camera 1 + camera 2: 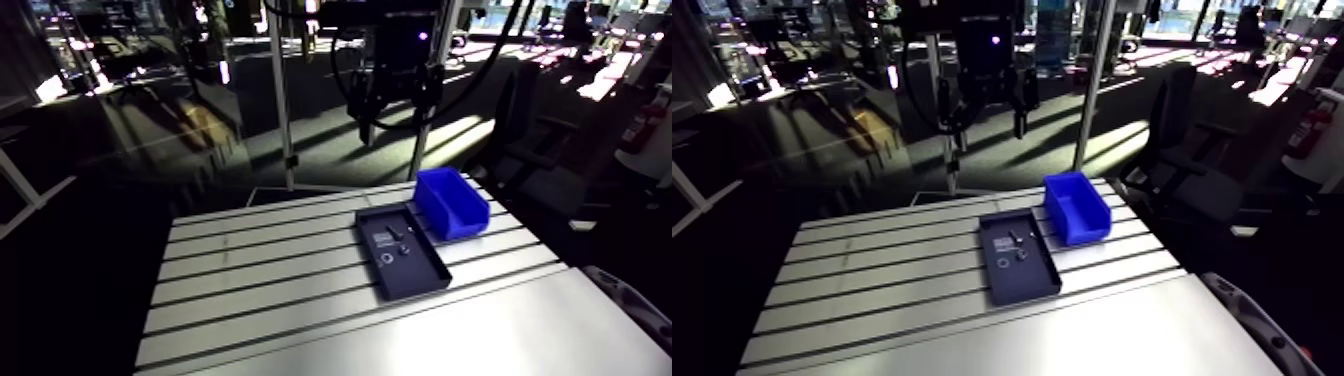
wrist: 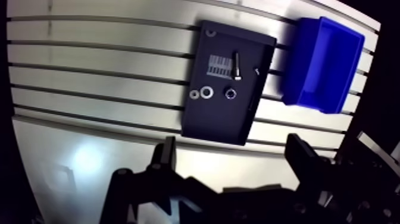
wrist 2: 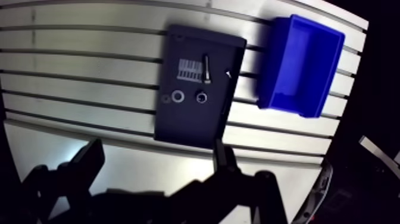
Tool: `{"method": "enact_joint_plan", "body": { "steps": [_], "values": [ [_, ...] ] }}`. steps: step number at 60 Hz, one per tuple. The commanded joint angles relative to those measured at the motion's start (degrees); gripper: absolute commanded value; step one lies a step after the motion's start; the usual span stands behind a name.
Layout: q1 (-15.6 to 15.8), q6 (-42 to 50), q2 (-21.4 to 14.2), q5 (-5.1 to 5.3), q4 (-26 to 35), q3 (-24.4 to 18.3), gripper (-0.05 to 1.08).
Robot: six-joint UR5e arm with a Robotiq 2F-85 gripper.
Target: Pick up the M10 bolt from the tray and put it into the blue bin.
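On the slotted aluminium table (image 1: 260, 290), two containers sit side by side toward the far edge. The blue bin (image 2: 321, 59) is the bigger one, open side up, just beside the tray's long edge. A thin strip of table shows between them in the wrist view.

The dark tray (image 2: 217, 122) is flat, rectangular and low-walled, and lies across the table slots.

The gripper (image 2: 231, 146) hangs high over the table, well clear of both tray and bin. Its two fingers (image 2: 166, 158) are spread wide apart with nothing between them. In the wrist view the tray lies ahead of the fingers, roughly centred on the gap.

Inside the tray:
- White barcode label (image 2: 218, 65), in the half far from the gripper.
- M10 bolt (image 2: 237, 65), lying flat just beside the label on the bin side, its shank running along the tray's length. It is not in the bin.
- Nut (image 2: 230, 93), near the bolt's end, toward the gripper.
- Larger washer (image 2: 206, 92), beside the nut.
- Smaller washer (image 2: 194, 94), just beside the larger one near the tray wall away from the bin.
- Tiny pale speck (image 2: 256, 71) by the bin-side wall, too small to tell what it is.
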Motion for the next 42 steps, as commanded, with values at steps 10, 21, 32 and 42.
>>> {"method": "enact_joint_plan", "body": {
  "steps": [10, 21, 32, 42],
  "values": [
    [-2.28, -3.91, 4.33, -0.30, -10.84, 7.08, 0.01],
    [-2.28, -3.76, 6.00, -0.31, -12.44, 7.92, 0.01],
    [-2.20, -2.71, 7.35, -0.56, -14.55, 8.02, 0.04],
    [-2.20, -2.44, 9.15, -0.65, -16.21, 8.55, 0.18]
  ]
}}
